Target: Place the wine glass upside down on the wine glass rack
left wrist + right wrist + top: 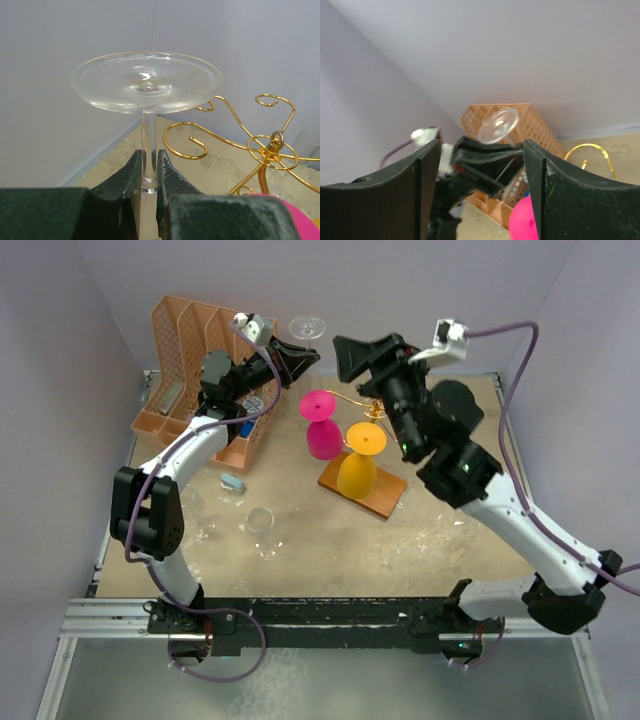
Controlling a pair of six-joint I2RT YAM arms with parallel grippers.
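The left jaws are nearly closed, pinching the thin stem of the clear wine glass (146,82) just under its round foot. The foot sits above the black fingers (131,172) in the left wrist view, and the bowl is hidden behind them. The glass is held in the air near the back wall, between the orange plastic file organizer (190,340) and the wine glass rack (385,495). It is up and to the left of the rack's gold wire arms and does not touch them. From the left wrist, the curled gold spirals and the ringed top of the central post lie lower right of the foot, with a sliver of pink at the bottom corner. The right jaws stand wide apart with nothing between them. They hang in the air above the far side of the rack and face the left arm, so the glass foot shows between the two fingers in the right wrist view. A pink glass (322,430) and a yellow-orange glass (358,465) are at the rack, both foot-up, the yellow-orange one over the wooden base. On the counter (330,560), nearer the arm bases, a clear wine glass stands upright, well apart from the rack. A small grey-blue object (232,482) lies just beside the organizer's near corner.
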